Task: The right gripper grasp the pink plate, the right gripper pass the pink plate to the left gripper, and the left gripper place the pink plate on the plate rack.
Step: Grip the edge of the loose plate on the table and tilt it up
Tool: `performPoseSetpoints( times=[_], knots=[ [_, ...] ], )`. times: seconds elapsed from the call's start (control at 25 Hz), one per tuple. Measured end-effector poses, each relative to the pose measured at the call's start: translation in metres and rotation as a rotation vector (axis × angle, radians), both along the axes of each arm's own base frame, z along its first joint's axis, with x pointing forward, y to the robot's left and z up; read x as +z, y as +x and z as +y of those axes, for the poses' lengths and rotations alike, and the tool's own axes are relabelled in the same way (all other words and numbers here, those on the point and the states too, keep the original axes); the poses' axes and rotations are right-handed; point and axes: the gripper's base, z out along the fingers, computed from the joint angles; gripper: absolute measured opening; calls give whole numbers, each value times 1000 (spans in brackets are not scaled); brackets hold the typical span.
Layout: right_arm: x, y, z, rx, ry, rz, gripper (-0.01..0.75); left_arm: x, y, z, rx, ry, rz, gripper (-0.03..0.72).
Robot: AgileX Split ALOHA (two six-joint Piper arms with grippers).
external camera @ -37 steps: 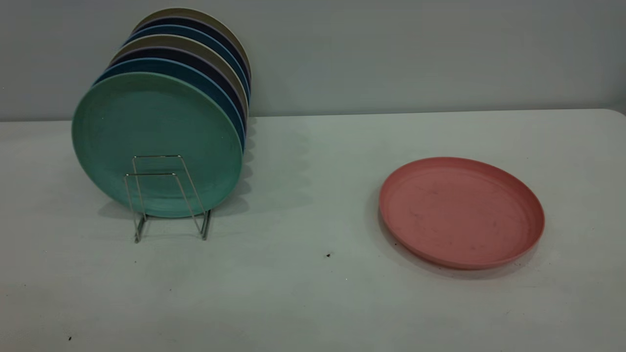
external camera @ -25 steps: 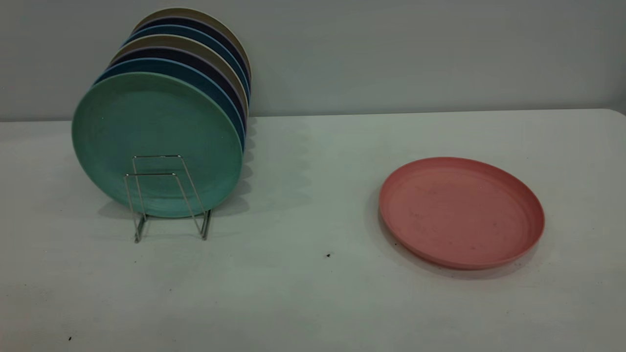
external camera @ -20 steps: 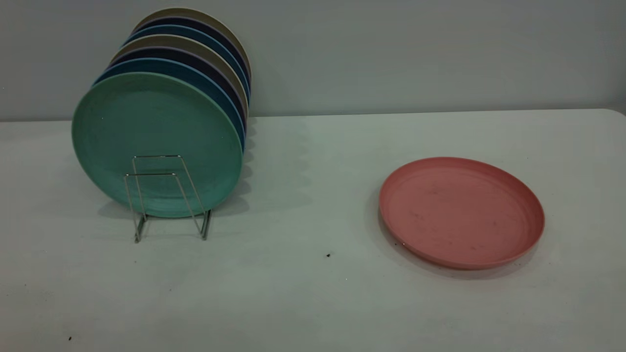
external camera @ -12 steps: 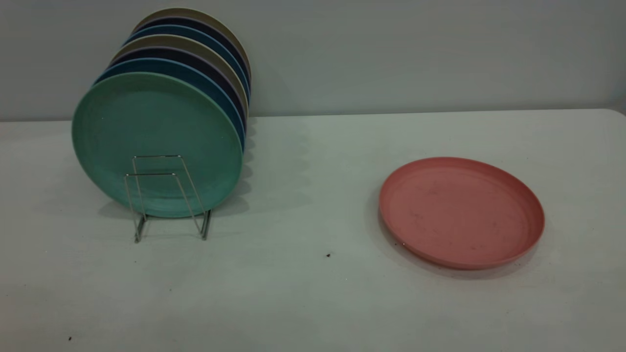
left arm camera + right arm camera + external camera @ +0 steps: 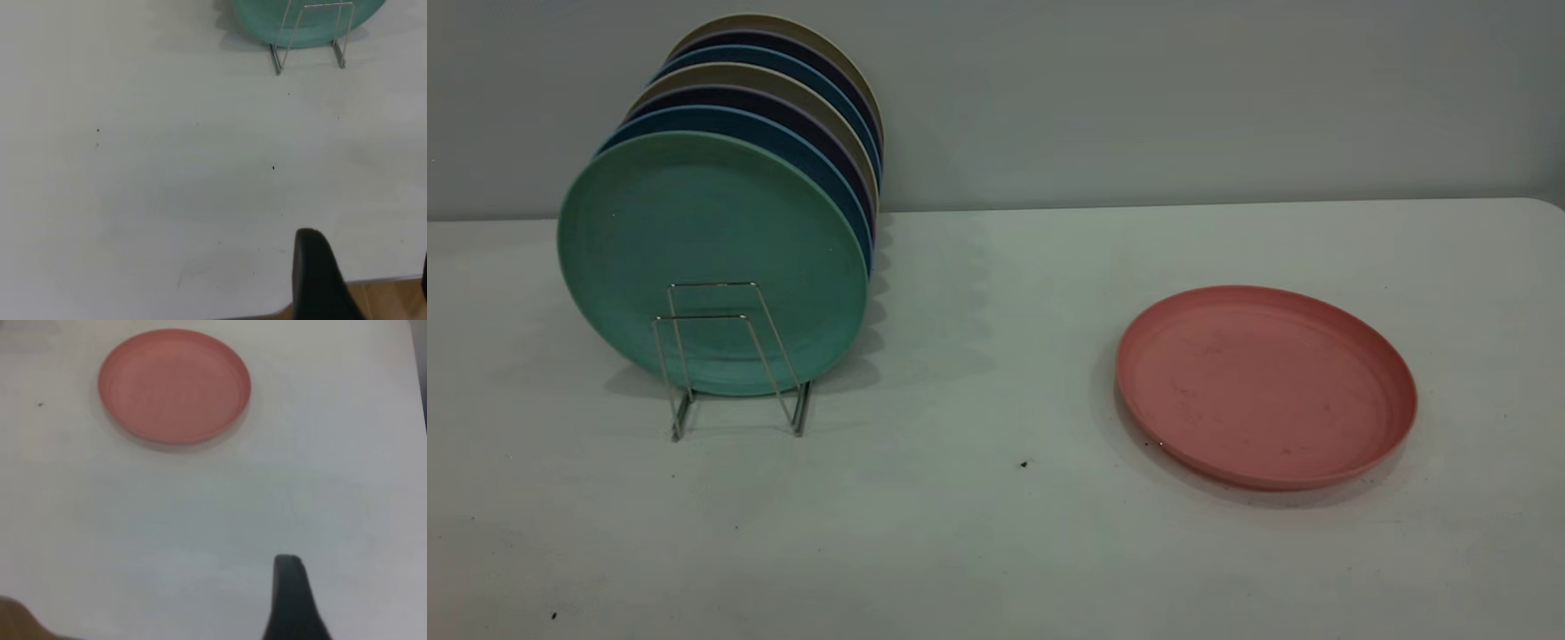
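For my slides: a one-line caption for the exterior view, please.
Pink plate lies flat on the table, apart from the plate rack holding upright plates, teal plate in front.

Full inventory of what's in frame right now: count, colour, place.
pink plate: 1, salmon pink, flat on the table, right side
plate rack: 1, silver wire, left side, front loops free
teal-green plate: 1, upright at the front of the row in the rack
other plates: about six behind it, blue, dark navy and beige, upright in the rack
table: 1, white, a few dark specks
left gripper: one black finger shows, near the table edge, away from the rack
right gripper: one black finger shows, clear of the pink plate
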Motion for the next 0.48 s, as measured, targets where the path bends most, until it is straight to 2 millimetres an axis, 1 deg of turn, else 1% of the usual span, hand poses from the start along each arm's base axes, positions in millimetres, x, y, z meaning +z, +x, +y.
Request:
performPoseSetpoints(
  times=[0.12,0.24,0.32,0.4,0.48],
  knots=[
    [0,0,0,-3,-4,0,507,1,0,0,0,0,-7,404],
    [0,0,-2,-21,-11,-1,507,10,2,0,1,-3,-92,404],
    [0,0,-3,-29,-12,-2,494,16,4,-1,-2,-13,-148,404],
    [2,0,-4,-33,-21,-16,469,19,9,-3,-15,-37,-145,404],
    [9,2,-3,-22,-36,-52,446,20,19,-6,-33,-75,-102,404]
  ],
)
